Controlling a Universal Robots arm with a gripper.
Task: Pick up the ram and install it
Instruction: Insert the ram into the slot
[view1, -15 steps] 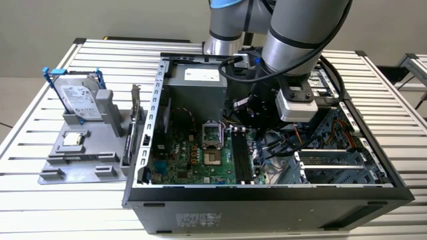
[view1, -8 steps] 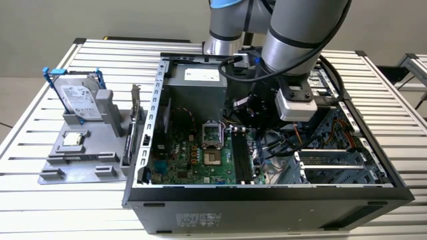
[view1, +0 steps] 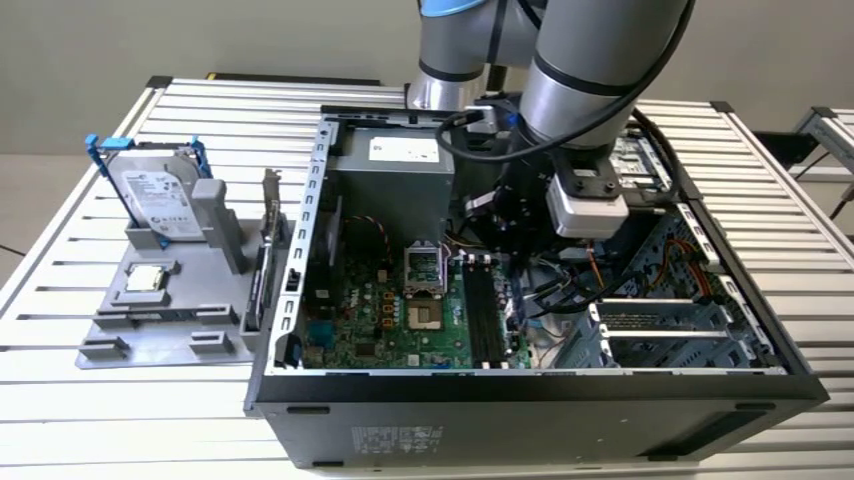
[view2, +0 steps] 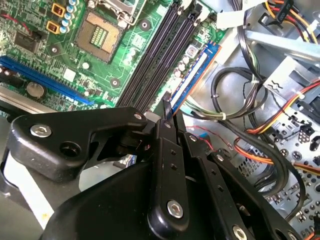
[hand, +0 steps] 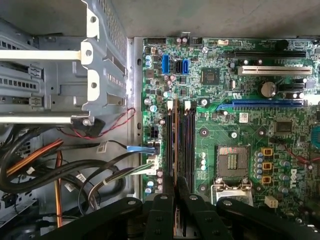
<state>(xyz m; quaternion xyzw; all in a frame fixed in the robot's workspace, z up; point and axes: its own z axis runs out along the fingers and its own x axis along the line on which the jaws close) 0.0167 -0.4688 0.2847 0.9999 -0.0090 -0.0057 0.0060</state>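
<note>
Between the hand's (view2: 167, 107) clenched fingertips, the ram (view2: 192, 75) stands edge-on over its slot (hand: 176, 142); keeping it parallel and level should seat it cleanly.

green motherboard (hand: 220, 125), black memory slots (hand: 189, 140), blue slot (hand: 267, 105)

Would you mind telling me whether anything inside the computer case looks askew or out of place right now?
Nothing stands out. The gripper holds the ram edge-on, in line with the memory slots on the motherboard. Whether it is fully seated cannot be told.
</note>
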